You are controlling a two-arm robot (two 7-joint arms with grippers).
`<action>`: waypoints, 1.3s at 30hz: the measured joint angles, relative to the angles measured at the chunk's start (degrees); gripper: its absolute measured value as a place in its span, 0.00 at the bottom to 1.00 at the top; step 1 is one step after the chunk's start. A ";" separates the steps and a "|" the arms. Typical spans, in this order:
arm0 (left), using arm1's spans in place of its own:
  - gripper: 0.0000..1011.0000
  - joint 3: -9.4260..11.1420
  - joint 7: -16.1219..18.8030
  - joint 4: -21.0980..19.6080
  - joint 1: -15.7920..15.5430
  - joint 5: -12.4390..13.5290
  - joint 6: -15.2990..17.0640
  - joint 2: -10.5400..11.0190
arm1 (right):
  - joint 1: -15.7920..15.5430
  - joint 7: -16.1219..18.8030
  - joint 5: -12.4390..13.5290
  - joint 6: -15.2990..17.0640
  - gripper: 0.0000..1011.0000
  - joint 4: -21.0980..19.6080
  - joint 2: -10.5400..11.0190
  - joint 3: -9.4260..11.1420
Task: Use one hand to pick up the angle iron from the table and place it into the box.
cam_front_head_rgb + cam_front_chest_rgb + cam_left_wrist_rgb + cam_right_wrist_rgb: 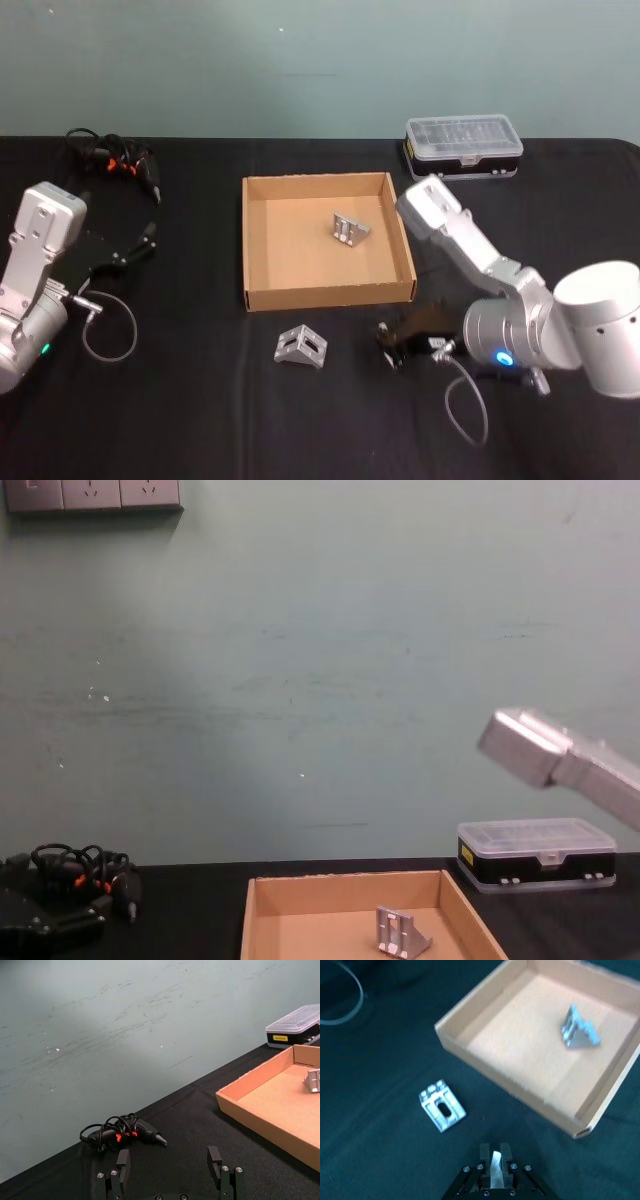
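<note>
One angle iron lies in the box. A second iron waits on the table before the box's front wall. My right gripper, pinched on another iron, hovers beside it. The left gripper sits wide open near the left edge.

Our left arm sits low by the left edge of the table, elbow bent, with a green light near its wrist joint. The left gripper points toward the far edge, its fingers spread wide. Our right arm reaches in from the right edge toward the near middle, and a blue ring glows at the wrist. The right gripper hangs above the tabletop, aimed left, fingers drawn together.
</note>
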 joint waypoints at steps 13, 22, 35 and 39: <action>1.00 0.00 0.00 0.00 0.00 0.00 0.00 0.00 | 7.49 0.93 0.98 -9.50 0.13 2.76 -1.33 -0.45; 1.00 0.00 0.00 0.00 0.00 0.00 0.00 0.00 | 12.21 -0.78 0.97 -20.91 0.13 12.46 -4.70 -1.57; 1.00 0.00 0.00 0.00 0.00 0.00 0.00 0.00 | 18.92 -1.57 1.92 -34.58 0.13 31.09 -10.86 -3.96; 1.00 0.00 0.00 0.00 0.00 0.00 0.00 0.00 | 20.79 -0.84 2.28 -37.13 0.13 35.54 -12.40 -4.82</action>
